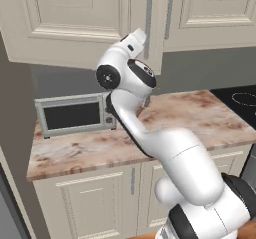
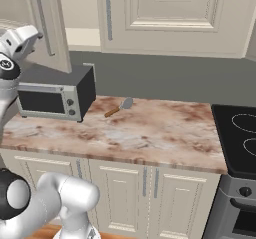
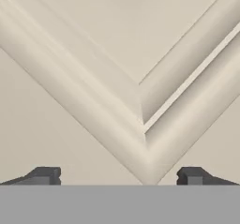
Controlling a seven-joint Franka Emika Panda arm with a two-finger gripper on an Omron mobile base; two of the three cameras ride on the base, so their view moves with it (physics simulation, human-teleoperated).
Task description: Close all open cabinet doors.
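A tall cream cabinet door (image 1: 75, 18) hangs swung out over the counter, its grey bar handle (image 1: 149, 14) at its right edge. From the right base view this same open door (image 2: 47, 25) is seen at an angle at the upper left. My hand (image 1: 135, 38) is raised right up against its lower corner. Close up, the raised panel corner of the door (image 3: 140, 101) faces my gripper (image 3: 119, 176), which is open with both fingertips (image 3: 47, 175) wide apart and nothing between them. The neighbouring cabinet door (image 2: 175, 13) lies flat and shut.
A silver toaster oven (image 1: 75, 114) stands on the marbled counter (image 1: 190, 118) below the open door. A wooden-handled spatula (image 2: 119, 107) lies further right. The black cooktop (image 2: 240, 133) borders the counter's right end. Base cabinet doors (image 2: 120, 198) run below.
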